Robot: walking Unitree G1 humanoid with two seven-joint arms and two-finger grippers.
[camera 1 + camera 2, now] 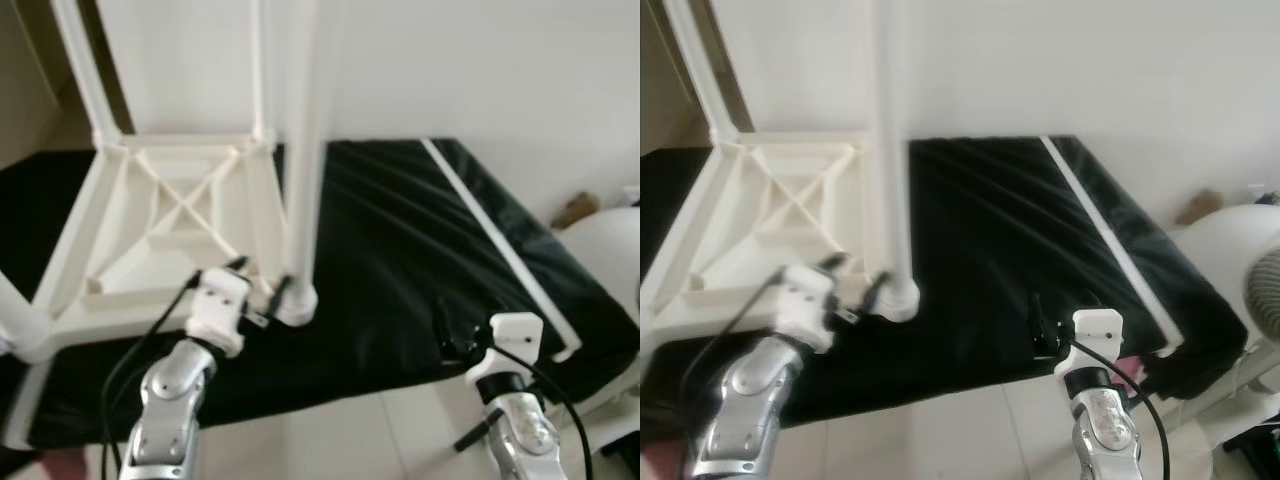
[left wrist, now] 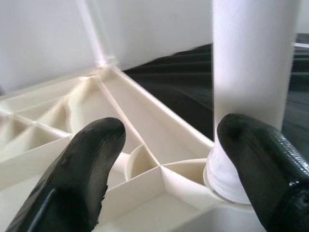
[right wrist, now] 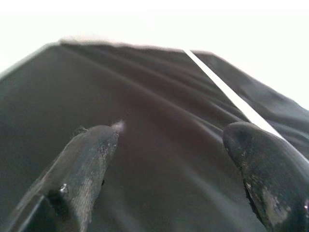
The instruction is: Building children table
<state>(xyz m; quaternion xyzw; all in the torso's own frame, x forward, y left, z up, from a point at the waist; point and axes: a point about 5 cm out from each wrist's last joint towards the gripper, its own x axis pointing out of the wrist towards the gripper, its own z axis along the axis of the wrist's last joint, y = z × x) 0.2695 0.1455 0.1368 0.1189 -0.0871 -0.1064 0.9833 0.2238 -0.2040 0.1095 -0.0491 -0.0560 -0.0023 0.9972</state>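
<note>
The children's table (image 1: 170, 215), a white plastic top turned underside-up, lies in the left half of the left eye view on a black sheet (image 1: 400, 260); one white leg (image 1: 303, 150) stands upright in its near corner socket, long axis vertical. The left claw (image 1: 262, 288) sits just beside that leg's base, released, clearly the nearer arm. The right claw (image 1: 455, 335) hovers low right over bare sheet, well apart, also released. A white strip (image 1: 500, 245) runs diagonally at right

In the left wrist view, the leg (image 2: 253, 63) rises just behind one finger (image 2: 263, 159), the ribbed underside between the fingers; nothing blocks closing

In the right wrist view, both fingers (image 3: 87, 169) frame only sheet (image 3: 159, 145)
</note>
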